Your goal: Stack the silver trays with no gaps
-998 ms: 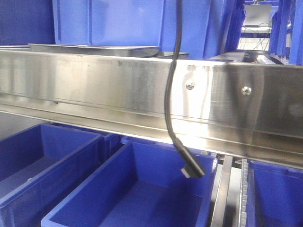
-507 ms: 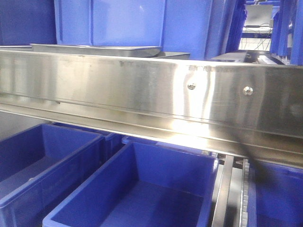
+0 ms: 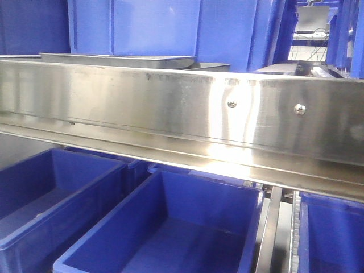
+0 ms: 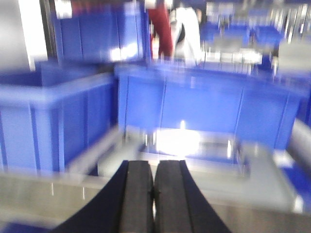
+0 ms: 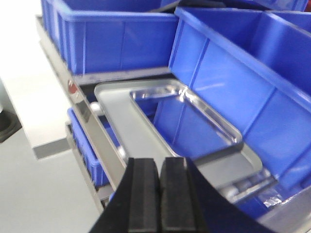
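Both shiny rectangular steel trays [image 5: 187, 124] are lying stacked beyond the closed, empty right end effector [image 5: 159, 194]; the left end effector [image 4: 154, 194] is closed too.

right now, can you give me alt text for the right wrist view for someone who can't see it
A shallow, shiny stainless-steel tray lies inside a larger matte grey tray on a shelf, flanked by deep blue plastic bins. The right gripper, with black padded fingers pressed together and holding nothing, fills the bottom foreground.

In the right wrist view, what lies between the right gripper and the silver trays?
Nothing: the right gripper, fingers together, hangs above the steel rail's edge, and the silver trays lie just beyond.
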